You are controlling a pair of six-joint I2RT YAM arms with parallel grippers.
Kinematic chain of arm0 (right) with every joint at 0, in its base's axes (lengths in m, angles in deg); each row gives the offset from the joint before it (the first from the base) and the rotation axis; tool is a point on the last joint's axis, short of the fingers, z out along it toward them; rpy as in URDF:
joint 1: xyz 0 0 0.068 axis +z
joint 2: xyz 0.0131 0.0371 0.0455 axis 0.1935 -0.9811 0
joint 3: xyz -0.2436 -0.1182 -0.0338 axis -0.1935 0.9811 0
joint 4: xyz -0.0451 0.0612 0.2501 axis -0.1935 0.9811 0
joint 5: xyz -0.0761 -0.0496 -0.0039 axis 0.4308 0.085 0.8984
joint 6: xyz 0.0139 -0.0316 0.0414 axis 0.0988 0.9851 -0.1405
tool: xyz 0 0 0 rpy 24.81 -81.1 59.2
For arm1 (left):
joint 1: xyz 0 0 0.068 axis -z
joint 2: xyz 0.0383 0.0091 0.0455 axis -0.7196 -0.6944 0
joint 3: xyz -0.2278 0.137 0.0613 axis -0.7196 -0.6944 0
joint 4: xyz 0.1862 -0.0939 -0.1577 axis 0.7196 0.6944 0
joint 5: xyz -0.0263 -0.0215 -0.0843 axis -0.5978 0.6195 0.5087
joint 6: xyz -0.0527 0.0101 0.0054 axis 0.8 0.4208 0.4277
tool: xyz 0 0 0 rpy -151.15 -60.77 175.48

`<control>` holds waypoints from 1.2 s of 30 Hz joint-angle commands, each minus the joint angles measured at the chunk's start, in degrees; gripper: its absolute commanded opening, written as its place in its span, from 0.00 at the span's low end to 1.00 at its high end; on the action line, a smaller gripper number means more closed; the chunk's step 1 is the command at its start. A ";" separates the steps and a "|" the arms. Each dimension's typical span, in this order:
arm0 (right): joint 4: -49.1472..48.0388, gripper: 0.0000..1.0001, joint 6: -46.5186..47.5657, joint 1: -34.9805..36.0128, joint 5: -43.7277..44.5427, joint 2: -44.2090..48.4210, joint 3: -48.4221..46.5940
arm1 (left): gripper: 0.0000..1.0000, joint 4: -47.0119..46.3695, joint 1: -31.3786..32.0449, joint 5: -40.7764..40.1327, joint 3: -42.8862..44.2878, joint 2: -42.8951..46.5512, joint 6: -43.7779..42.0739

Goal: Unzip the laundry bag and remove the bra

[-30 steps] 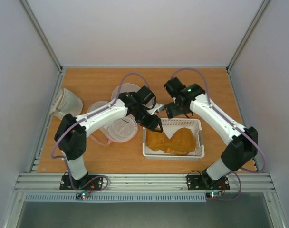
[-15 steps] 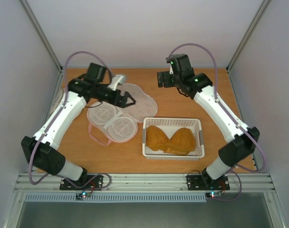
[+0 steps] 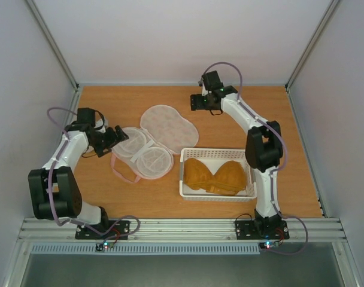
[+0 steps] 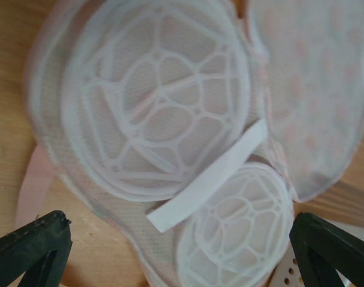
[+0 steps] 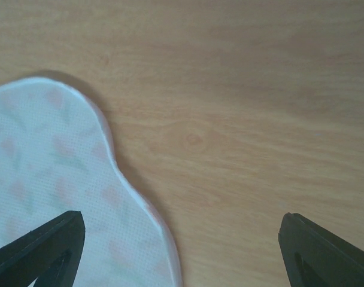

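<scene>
We see left gripper [image 3: 117, 135] at 9 o'clock of the opened laundry bag [image 3: 170, 128], right gripper [image 3: 197, 102] at 1 o'clock. Both spread wide, empty. The bra [image 3: 215, 176] sits in the basket [image 3: 249, 173].

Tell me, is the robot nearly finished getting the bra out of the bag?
Looks finished. The laundry bag lies unzipped and spread open. The bra sits in the white basket. Nothing's in hand: the left gripper and right gripper are both open and empty. Nothing seems left to do.
</scene>
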 commanded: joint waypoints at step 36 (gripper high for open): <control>5.06 0.21 13.72 1.79 -30.75 -24.91 -14.86 | 0.83 -21.96 1.16 3.48 -12.77 -9.90 11.85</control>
